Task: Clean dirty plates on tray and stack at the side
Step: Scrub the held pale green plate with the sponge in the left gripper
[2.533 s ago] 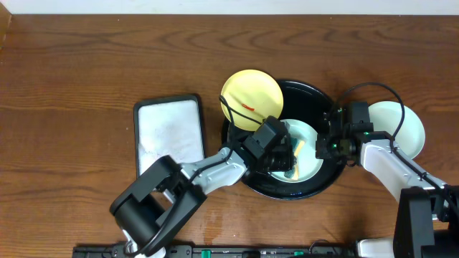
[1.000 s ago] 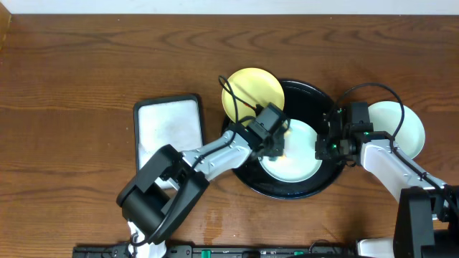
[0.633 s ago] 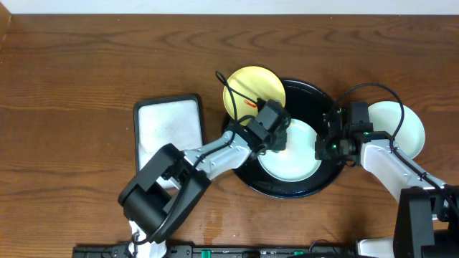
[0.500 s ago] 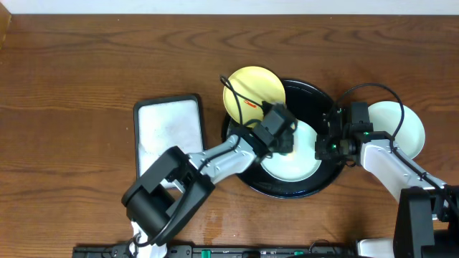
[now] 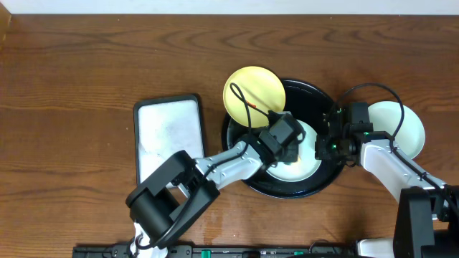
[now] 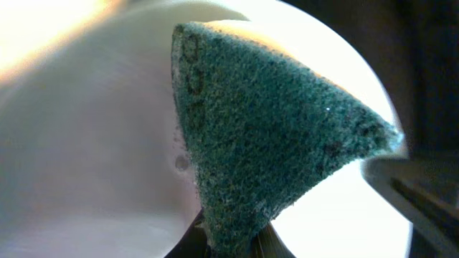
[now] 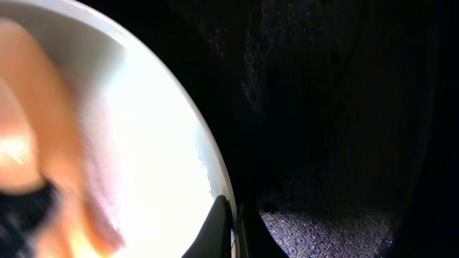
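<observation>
A white rectangular tray with a dark rim lies at the left of the wooden table. Just to its right, the left arm reaches up from the near edge toward the middle.

A pale yellow plate sits beyond the arm's wrist and overlaps the upper-left rim of the large round black tray. A black cable crosses the plate's near side.

The left gripper hangs over the left part of a mint-green plate that lies inside the black tray. In the left wrist view its jaws are pinched on a dark green sponge. The sponge is folded to a wedge, and its tip rests against the plate's pale surface.

The right gripper sits at the right edge of the same plate. In the right wrist view its two fingertips are closed on the plate's rim, with the black tray floor beside them.

Farthest right, off the black tray and just beside it, a second mint-green plate rests on the wood, partly covered by the right arm.
</observation>
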